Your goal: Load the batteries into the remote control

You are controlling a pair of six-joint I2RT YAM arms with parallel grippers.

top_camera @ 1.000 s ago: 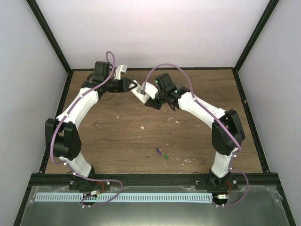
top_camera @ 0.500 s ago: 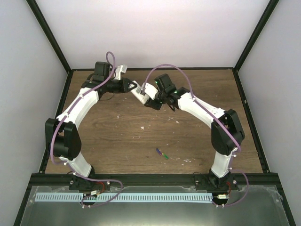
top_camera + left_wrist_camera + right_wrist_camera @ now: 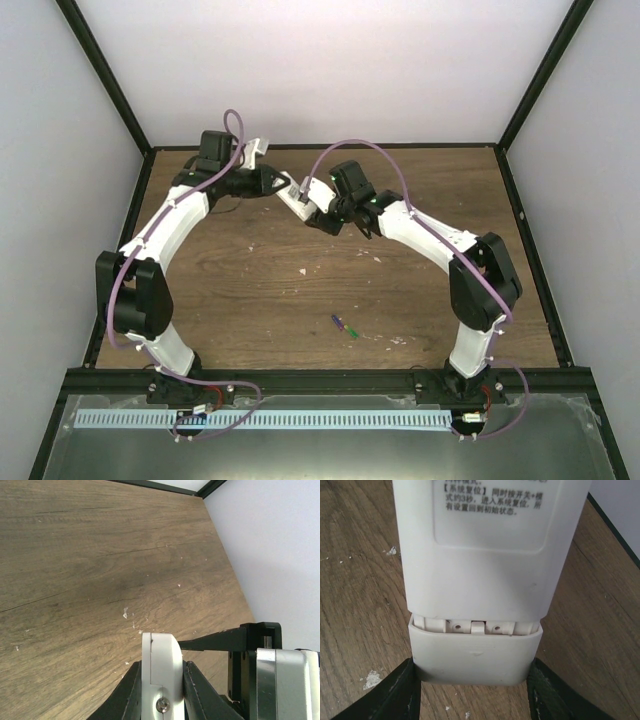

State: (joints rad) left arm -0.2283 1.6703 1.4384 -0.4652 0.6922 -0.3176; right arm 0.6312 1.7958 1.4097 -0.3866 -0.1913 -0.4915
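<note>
Both grippers hold the white remote control (image 3: 296,196) above the far middle of the table. My left gripper (image 3: 279,184) is shut on one end; in the left wrist view the remote's edge (image 3: 161,660) sits clamped between the black fingers (image 3: 129,695). My right gripper (image 3: 313,207) is shut on the other end. In the right wrist view the remote's back (image 3: 485,555) shows printed text, and its end cover (image 3: 476,657) stands slid a little off, with a gap. The purple-blue and green batteries (image 3: 345,326) lie end to end on the table near the front.
The wooden table (image 3: 250,270) has small white flecks. A black frame (image 3: 525,250) edges it, with white walls behind and to the sides. One right gripper finger (image 3: 215,641) shows in the left wrist view beside the remote.
My right wrist has barely moved. The remote stays held between both grippers. The batteries have not moved.
</note>
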